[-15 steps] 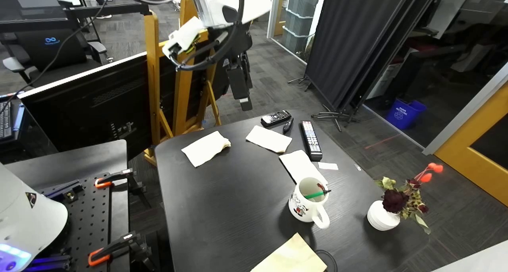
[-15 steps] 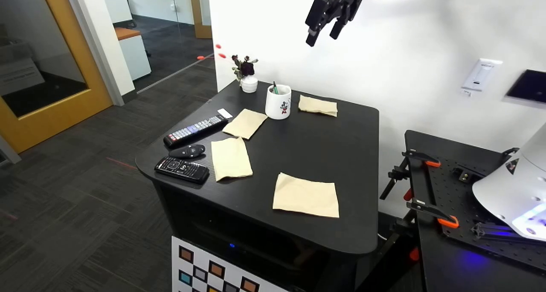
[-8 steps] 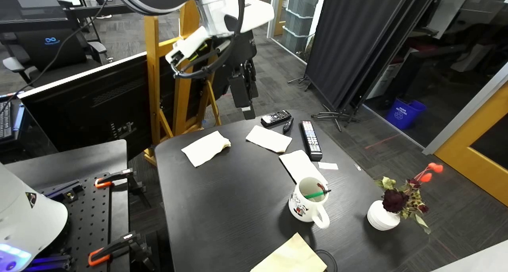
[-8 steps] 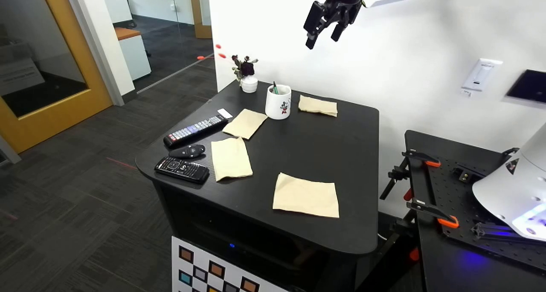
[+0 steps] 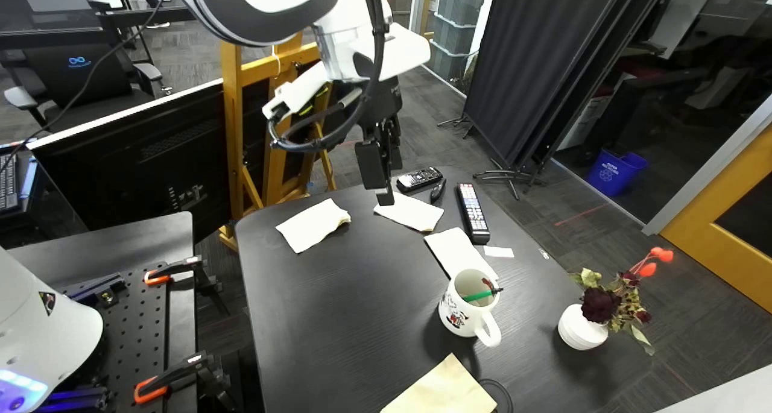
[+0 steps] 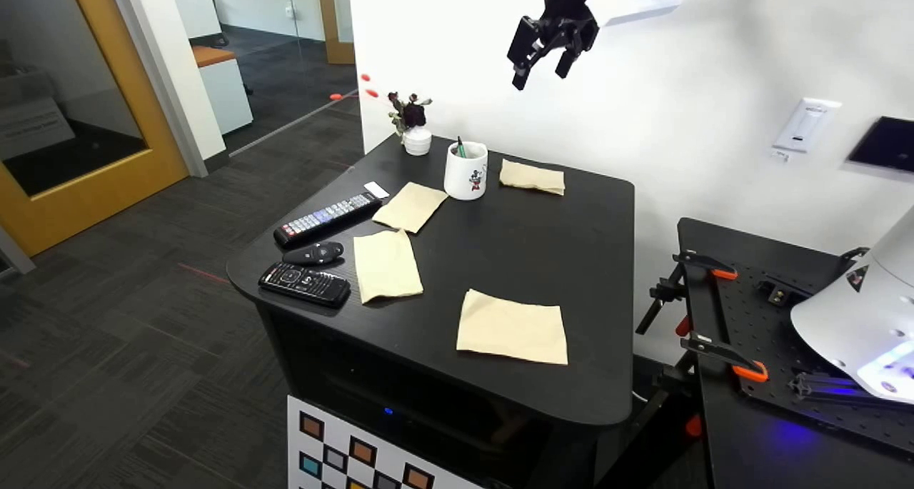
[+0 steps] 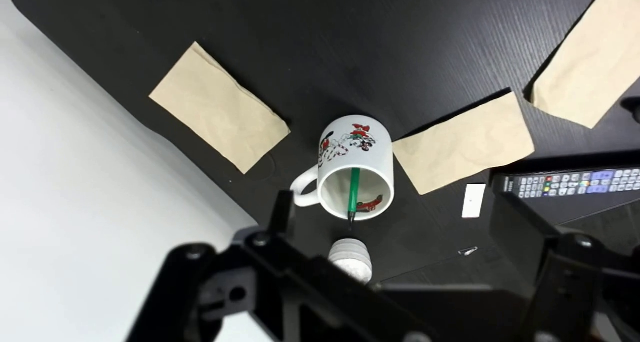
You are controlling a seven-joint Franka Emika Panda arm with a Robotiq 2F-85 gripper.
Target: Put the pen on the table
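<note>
Hovering high above matte-blk table (image 6: 550,239) w/ jaws of Robotiq gripper (image 6: 540,79) set wide apart.
Showing green pen (image 7: 354,188) leaning inside white cartoon-mouse mug (image 7: 357,153) in all 3 views, w/ dark tip poking past rim; seeing mug standing upright btwn 2 tan paper napkins (image 6: 532,177), nr white flower vase (image 6: 417,141); also seeing long blk remote (image 6: 328,219) lying nr table edge in both ext. views.
</note>
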